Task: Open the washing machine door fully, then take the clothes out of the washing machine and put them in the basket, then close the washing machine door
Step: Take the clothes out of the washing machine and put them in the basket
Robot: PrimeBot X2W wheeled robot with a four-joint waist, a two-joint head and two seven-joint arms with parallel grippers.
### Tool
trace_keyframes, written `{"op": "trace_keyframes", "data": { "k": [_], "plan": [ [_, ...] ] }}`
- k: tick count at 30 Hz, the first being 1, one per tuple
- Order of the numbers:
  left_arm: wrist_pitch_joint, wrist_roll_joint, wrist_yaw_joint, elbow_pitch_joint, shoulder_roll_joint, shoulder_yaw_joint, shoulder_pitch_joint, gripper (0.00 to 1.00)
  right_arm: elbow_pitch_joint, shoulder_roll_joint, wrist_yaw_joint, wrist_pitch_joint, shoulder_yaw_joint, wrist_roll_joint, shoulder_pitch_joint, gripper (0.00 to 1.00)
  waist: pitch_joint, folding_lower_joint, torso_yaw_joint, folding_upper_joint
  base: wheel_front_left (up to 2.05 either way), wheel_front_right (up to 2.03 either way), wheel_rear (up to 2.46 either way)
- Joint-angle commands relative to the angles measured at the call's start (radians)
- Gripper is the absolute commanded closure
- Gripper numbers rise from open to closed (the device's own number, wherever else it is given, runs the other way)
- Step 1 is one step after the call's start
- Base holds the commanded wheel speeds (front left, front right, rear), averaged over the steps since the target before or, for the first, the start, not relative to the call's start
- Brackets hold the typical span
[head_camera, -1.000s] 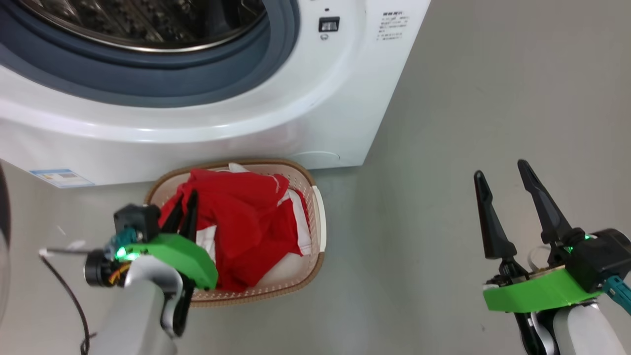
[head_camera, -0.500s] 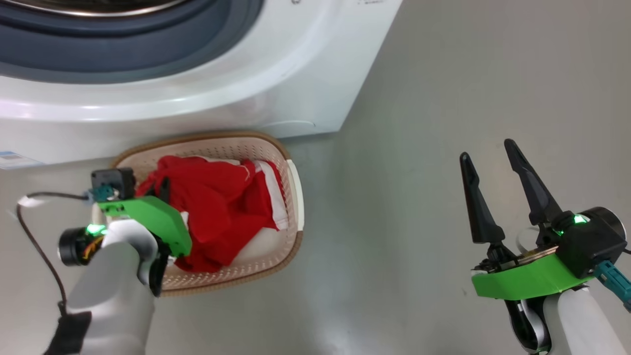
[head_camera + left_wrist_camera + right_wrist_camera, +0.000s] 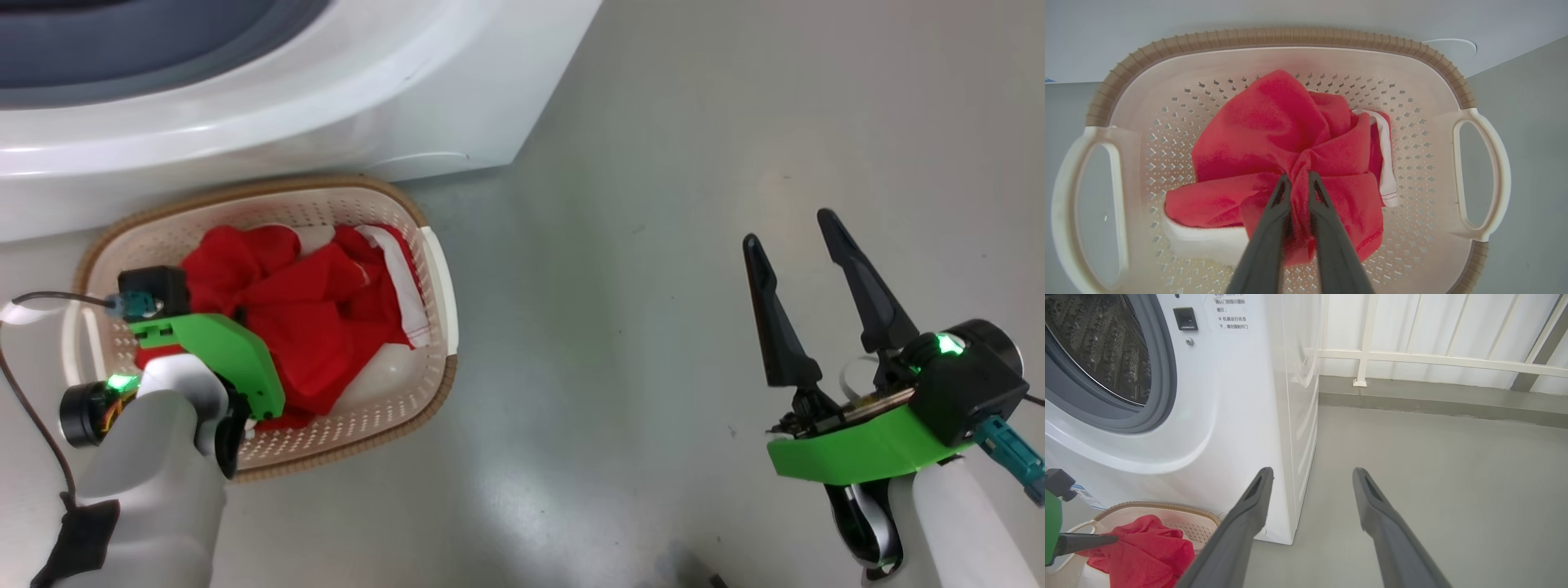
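The left tool (image 3: 1297,179) was clamped on a bunched fold of the bright red, white-banded soft clothes (image 3: 1274,134), held low inside the brown-rimmed cream perforated plastic basket (image 3: 1290,36), apparently ready for release. The basket sat just in front of the white boxy washing machine (image 3: 326,98). The right tool (image 3: 788,229) hung far right, fingers apart, empty.

High on the washing machine (image 3: 1241,396) front, small Chinese print (image 3: 1231,319) reads "机器运行状态下,请勿强制开门"; the blue label (image 3: 1090,498) low on it is too small to read.
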Motion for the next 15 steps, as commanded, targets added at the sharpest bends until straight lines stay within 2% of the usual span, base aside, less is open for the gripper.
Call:
{"op": "trace_keyframes", "data": {
  "k": [1, 3, 4, 5, 15],
  "plan": [
    [0.002, -0.005, 0.006, -0.009, 0.035, 0.016, -0.004, 0.71, -0.023, -0.008, 0.006, -0.006, 0.019, 0.011, -0.015, 0.00, 0.017, 0.0000, -0.016, 0.0000, 0.00, 0.00, 0.00],
    [0.002, -0.007, 0.007, -0.007, 0.038, 0.014, -0.004, 0.20, -0.023, -0.008, 0.006, -0.006, 0.020, 0.012, -0.017, 0.00, 0.023, 0.0000, -0.019, 0.0000, 0.00, 0.00, 0.00],
    [0.003, -0.007, 0.009, -0.006, 0.040, 0.012, -0.005, 0.02, -0.023, -0.008, 0.006, -0.006, 0.021, 0.013, -0.018, 0.00, 0.025, 0.0000, -0.020, 0.0000, 0.00, 0.00, 0.00],
    [0.003, -0.007, 0.010, -0.005, 0.041, 0.011, -0.005, 0.00, -0.022, -0.008, 0.006, -0.006, 0.021, 0.013, -0.020, 0.00, 0.027, 0.0000, -0.021, 0.0000, 0.00, 0.00, 0.00],
    [-0.048, -0.008, 0.005, -0.002, 0.038, -0.007, 0.000, 0.00, -0.012, -0.008, 0.006, -0.006, 0.015, 0.019, -0.027, 0.00, 0.013, 0.0000, -0.003, 0.0000, 0.00, 0.00, 0.00]
  ]
}}
